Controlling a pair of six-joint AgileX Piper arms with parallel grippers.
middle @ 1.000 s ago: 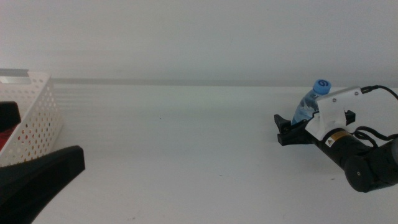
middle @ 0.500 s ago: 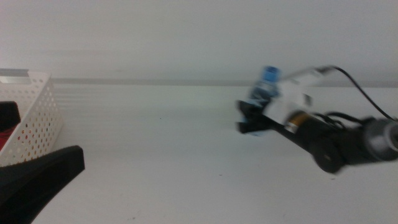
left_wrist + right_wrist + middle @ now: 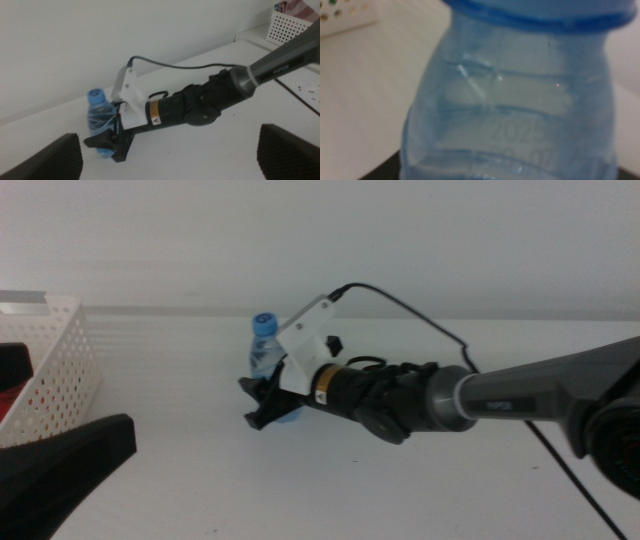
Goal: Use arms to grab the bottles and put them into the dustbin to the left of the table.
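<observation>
My right gripper (image 3: 262, 404) is shut on the small clear water bottle (image 3: 266, 365) with the blue cap, near the middle of the white table (image 3: 400, 490). The bottle stands almost upright, low over the tabletop or on it; I cannot tell which. The left wrist view shows the same grip (image 3: 107, 146) on the bottle (image 3: 99, 117). The bottle (image 3: 515, 105) fills the right wrist view. The white perforated dustbin (image 3: 62, 370) stands at the far left, apart from the bottle. My left gripper (image 3: 70, 462) waits at the bottom left, its jaws wide open (image 3: 170, 142) and empty.
Something red and something dark (image 3: 12, 395) lie inside the dustbin, mostly hidden by its wall. A second white perforated basket (image 3: 295, 22) shows far off in the left wrist view. The right arm (image 3: 500, 395) and its cable stretch across the table from the right.
My right arm has carried the water bottle from the table's right side leftward to the middle, toward the dustbin. The left gripper has not moved.
</observation>
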